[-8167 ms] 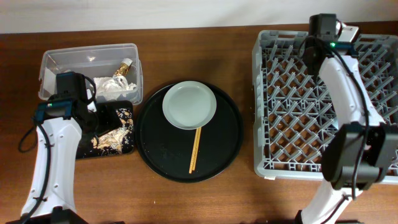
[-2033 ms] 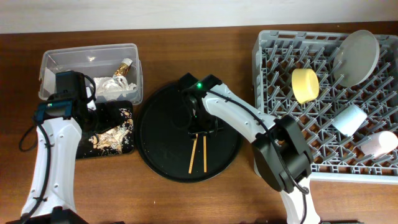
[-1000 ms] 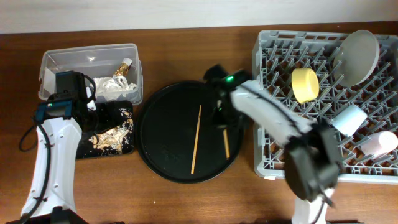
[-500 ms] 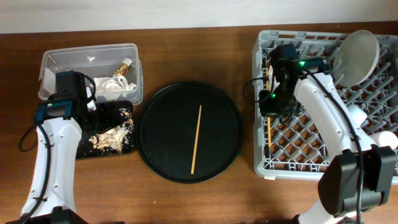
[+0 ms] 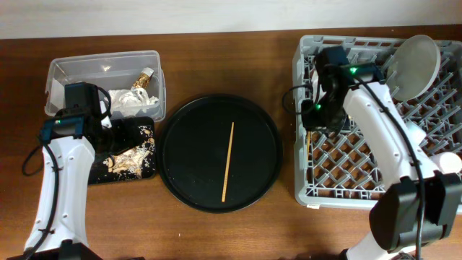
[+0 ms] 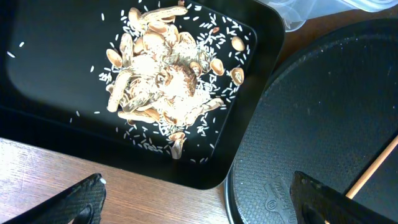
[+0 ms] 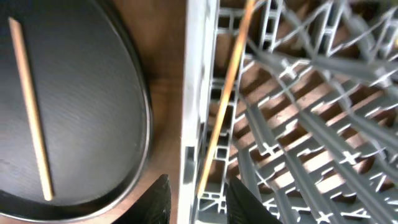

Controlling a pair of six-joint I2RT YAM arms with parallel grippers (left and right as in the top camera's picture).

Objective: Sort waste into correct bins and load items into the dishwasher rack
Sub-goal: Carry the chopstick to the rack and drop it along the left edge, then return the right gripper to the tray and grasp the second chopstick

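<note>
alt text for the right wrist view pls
A thin wooden chopstick lies slanted along the left edge of the grey plastic pegged rack, its lower end between the open jaws of the right gripper. A second wooden chopstick rests on the round black tray at left.

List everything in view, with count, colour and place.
Clear tub: one, transparent, top left; holds white napkins and a gold wrapper.
Black tray: one, below the tub; holds tan food scraps.
Round tray: one, black, centre.
Chopsticks: two, wooden; one on the round tray, one inside the rack's left edge.
Dishwasher rack: one, grey, right.
Plate: one, grey-green, rack's far right corner.
Cups: two, pale, partly hidden, rack's right side.
Table: brown wood.
Left gripper: open, over the black tray's corner.
Right gripper: open, at the rack's left edge.
</note>
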